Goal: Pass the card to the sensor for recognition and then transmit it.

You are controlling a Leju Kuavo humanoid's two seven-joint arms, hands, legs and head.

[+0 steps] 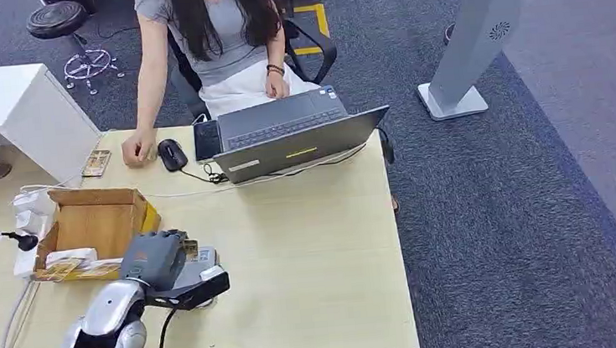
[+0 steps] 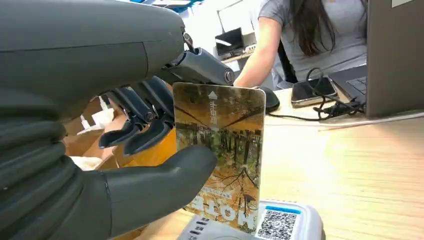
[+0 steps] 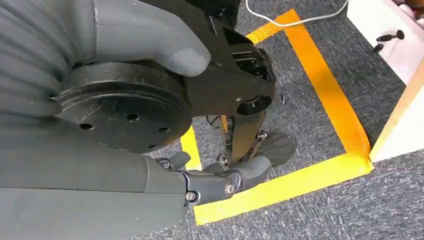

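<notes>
Left hand (image 2: 100, 165) fingers pinch glossy flat card (image 2: 225, 150) | above grey rounded sensor (image 2: 280, 225)

Your counter (image 1: 312, 258), pale wood, carries: an open laptop (image 1: 288, 134) at the far edge; a mouse (image 1: 172, 154) and phone (image 1: 96, 163) beside it, a person's hand (image 1: 137, 148) left of the mouse; a cardboard box (image 1: 94, 225) at left; a grey sensor (image 2: 280, 222) near the front.
</notes>
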